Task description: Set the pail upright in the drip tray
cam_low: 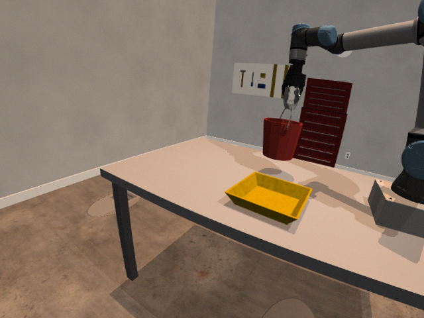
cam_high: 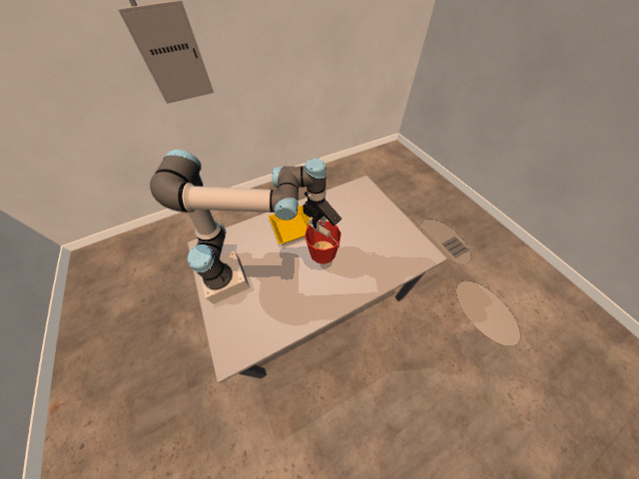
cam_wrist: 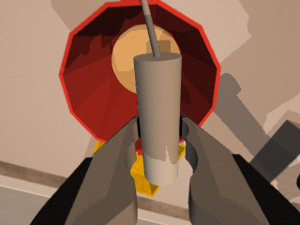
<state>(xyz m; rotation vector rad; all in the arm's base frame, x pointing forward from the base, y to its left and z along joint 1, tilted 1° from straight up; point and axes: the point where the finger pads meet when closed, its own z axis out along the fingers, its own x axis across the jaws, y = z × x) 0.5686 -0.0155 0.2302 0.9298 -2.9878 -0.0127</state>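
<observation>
On the pale table point(cam_low: 191, 171), the yellow drip tray point(cam_low: 255, 179) is sitting lower centre, unfilled. The gripper point(cam_low: 290, 103), clenched on the handle grip point(cam_wrist: 157, 117), is dangling the red pail point(cam_low: 280, 140) high beside it; positioning and lowering are remaining.

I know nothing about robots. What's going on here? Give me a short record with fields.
Arm: one arm reaching out over the table
Gripper: gripper shut on the pail's handle grip
Pail: red pail, upright, hanging in the air above the table
Tray: yellow drip tray on the table, nothing in it
Pail versus tray: not in the tray; it hangs above and beyond the far rim
Left to do: bring over the tray, lower fully, release
</observation>
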